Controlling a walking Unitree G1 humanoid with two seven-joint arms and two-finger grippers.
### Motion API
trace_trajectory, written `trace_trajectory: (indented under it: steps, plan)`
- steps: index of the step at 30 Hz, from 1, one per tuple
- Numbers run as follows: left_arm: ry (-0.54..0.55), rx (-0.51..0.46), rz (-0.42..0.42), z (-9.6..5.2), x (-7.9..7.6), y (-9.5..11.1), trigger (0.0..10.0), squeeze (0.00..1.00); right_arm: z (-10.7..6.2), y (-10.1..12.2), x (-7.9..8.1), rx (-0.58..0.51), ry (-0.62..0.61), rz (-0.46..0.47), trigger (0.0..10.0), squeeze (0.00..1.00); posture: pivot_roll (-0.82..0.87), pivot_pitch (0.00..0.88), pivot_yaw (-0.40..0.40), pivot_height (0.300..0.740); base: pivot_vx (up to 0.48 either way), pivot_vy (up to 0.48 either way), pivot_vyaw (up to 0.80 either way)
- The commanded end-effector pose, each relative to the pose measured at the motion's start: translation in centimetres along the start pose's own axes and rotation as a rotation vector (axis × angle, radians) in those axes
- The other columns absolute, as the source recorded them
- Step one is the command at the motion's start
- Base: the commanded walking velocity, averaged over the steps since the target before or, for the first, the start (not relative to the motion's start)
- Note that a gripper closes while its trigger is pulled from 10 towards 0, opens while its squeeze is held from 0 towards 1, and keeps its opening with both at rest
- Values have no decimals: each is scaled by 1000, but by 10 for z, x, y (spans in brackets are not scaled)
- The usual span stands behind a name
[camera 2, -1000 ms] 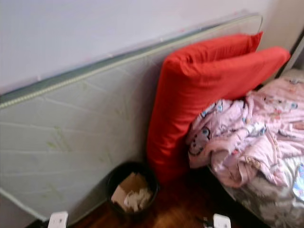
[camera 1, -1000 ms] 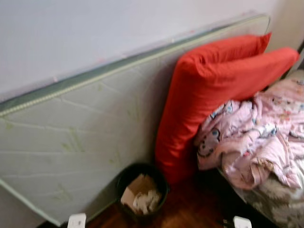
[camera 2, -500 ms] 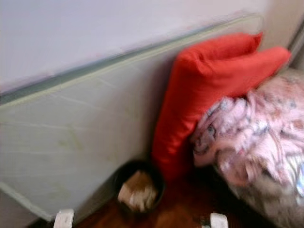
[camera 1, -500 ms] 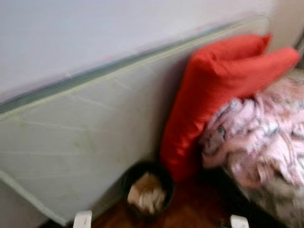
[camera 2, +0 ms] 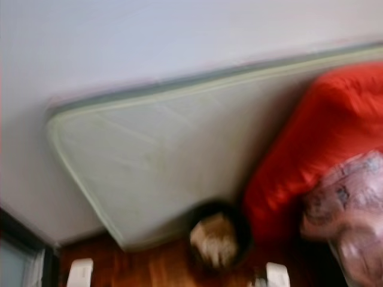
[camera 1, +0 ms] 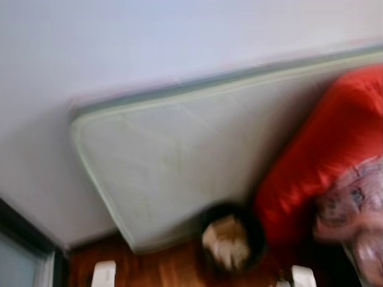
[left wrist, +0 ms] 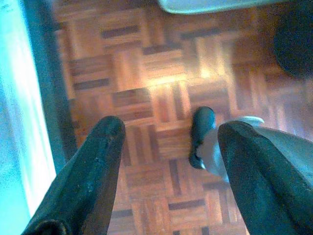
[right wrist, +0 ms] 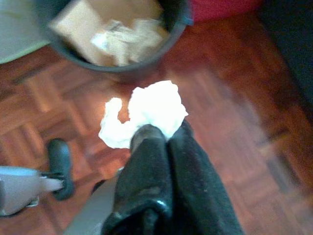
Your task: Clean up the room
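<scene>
My right gripper [right wrist: 156,132] is shut on a crumpled white paper wad [right wrist: 146,110], held above the parquet a short way from a dark round bin [right wrist: 122,68]. The bin [camera 1: 230,242] holds cardboard and crumpled paper and stands on the floor against a pale mattress [camera 1: 179,167] leaning on the wall. My left gripper [left wrist: 168,137] hangs open over bare parquet with nothing between its fingers.
A red cushion [camera 1: 329,161] leans right of the bin, with a pink patterned blanket [camera 1: 353,209] on a bed beside it. A dark door frame [camera 1: 27,239] stands at the far left. My own foot [left wrist: 203,137] shows on the parquet.
The whole picture has swung to the left and blurred, so the camera has turned. The mattress's left end and the door frame have come into view; the bin now sits right of centre.
</scene>
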State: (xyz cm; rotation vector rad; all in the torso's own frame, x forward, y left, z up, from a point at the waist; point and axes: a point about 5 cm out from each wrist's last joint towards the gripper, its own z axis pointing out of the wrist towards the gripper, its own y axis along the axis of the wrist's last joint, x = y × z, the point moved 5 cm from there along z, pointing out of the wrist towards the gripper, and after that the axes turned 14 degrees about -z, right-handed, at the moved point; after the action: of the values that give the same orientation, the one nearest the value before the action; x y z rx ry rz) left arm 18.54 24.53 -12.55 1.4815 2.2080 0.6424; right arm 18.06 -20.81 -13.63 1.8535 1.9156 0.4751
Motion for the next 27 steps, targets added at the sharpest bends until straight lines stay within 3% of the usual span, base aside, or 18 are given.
trace_trajectory:
  steps: [1,4,21,27]
  plan:
    - [-15,7,-1,0,-5,-3,10000,0,-1,-4,-6,11,-13,0,10000,0,74,0,-6,740,0,0,800]
    - [-20,7,1,0,-6,-3,10000,0,-1,-4,-6,15,-16,-7,10000,0,71,0,-5,740,0,0,800]
    - [-32,4,-29,0,-7,-3,10000,0,-2,-5,-10,14,-43,35,10000,0,76,0,-11,740,0,0,0]
    - [-31,5,-26,0,-7,-2,10000,0,-2,-7,-9,28,-38,26,10000,0,77,0,-11,740,0,0,-721]
